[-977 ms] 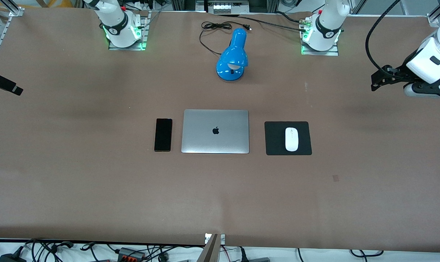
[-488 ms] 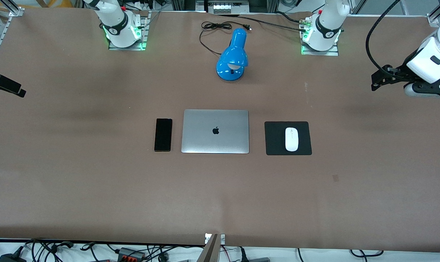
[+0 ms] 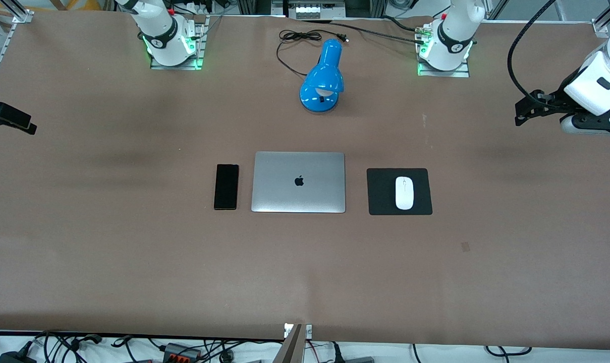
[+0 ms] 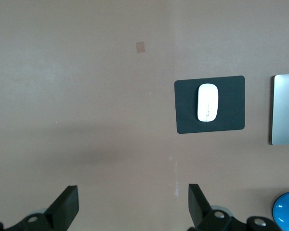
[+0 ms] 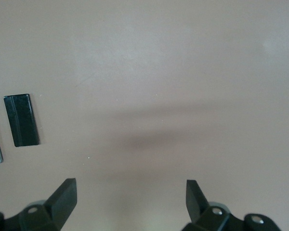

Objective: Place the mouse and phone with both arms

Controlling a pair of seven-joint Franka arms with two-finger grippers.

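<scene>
The white mouse point(image 3: 404, 193) lies on a black square pad point(image 3: 380, 194), beside the closed silver laptop point(image 3: 298, 182) toward the left arm's end. The black phone point(image 3: 226, 186) lies flat beside the laptop toward the right arm's end. My left gripper point(image 3: 520, 114) hangs open and empty high over the table's left-arm end. Its wrist view shows the mouse point(image 4: 207, 102) far from the open gripper point(image 4: 131, 192). My right gripper point(image 3: 24, 124) hangs open and empty over the right-arm end. Its wrist view shows the phone point(image 5: 21, 120) well off from the gripper point(image 5: 130, 186).
A blue desk lamp point(image 3: 323, 75) with a black cord point(image 3: 294, 38) lies between the arm bases, farther from the front camera than the laptop. The brown table point(image 3: 305, 262) stretches wide around the three items. A small tape patch point(image 3: 465, 246) marks it.
The right gripper has shifted slightly toward the table's middle. The left gripper, mouse and phone have not visibly moved.
</scene>
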